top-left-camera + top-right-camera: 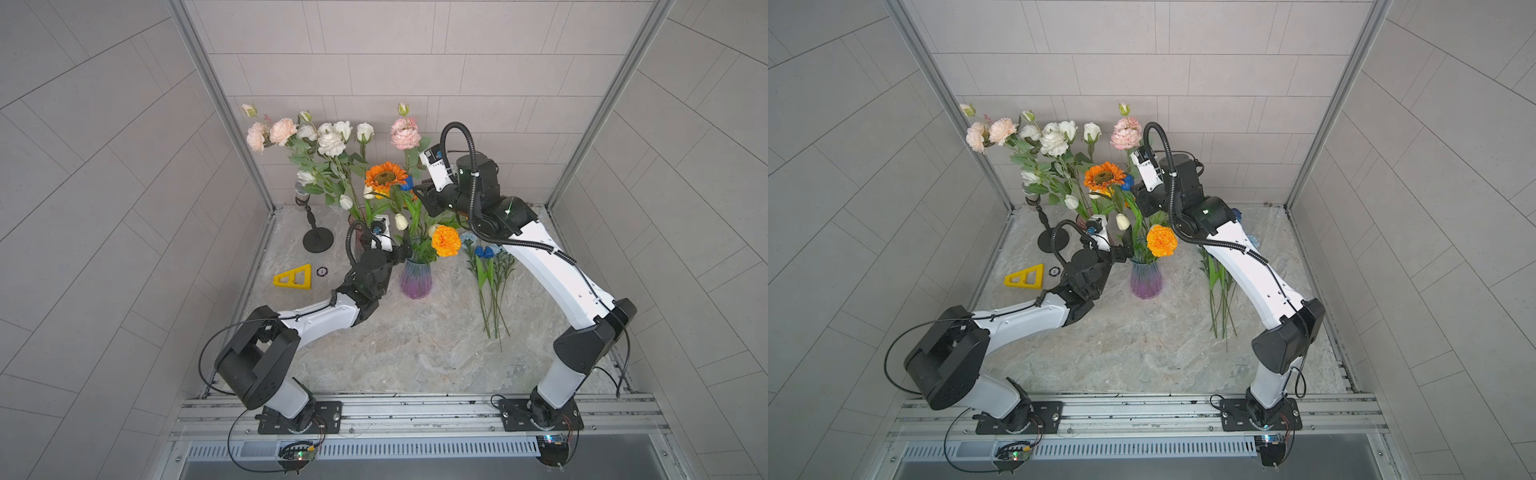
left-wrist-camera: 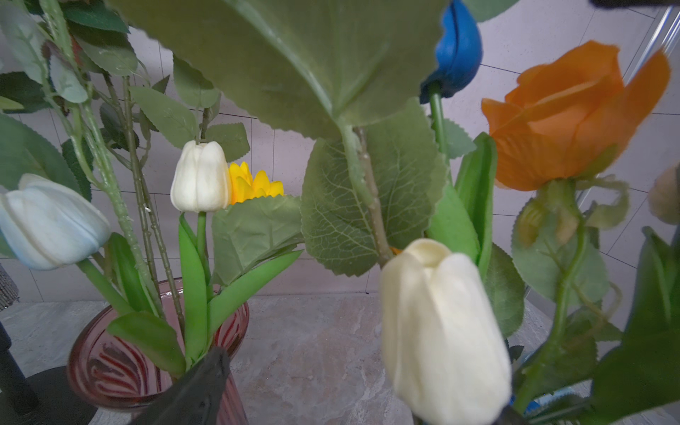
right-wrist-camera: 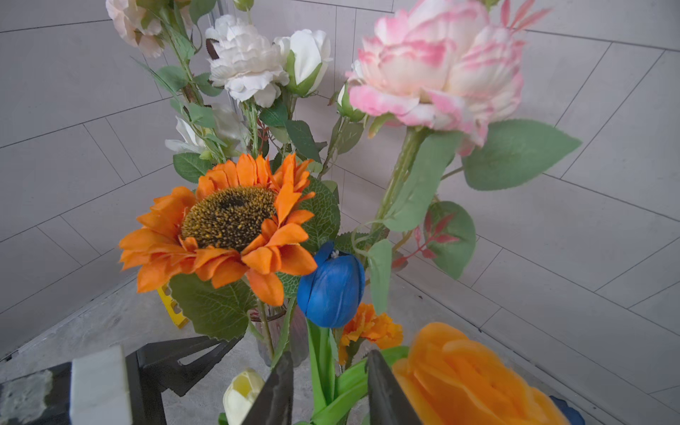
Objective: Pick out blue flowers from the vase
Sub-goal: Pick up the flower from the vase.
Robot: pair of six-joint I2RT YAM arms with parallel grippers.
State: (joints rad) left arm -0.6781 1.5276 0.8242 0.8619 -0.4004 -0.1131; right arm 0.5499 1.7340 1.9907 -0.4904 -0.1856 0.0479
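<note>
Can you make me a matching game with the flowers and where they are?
Things:
1. blue tulip
2. picked blue flowers
3. orange sunflower
4. yellow wedge

Places:
A. lying flat on the table, beside the purple vase
B. lying near the left wall
C. its stem stands between the right gripper's jaws
D. standing tall, right next to the blue tulip

Pairs: 1-C, 2-A, 3-D, 4-B
</note>
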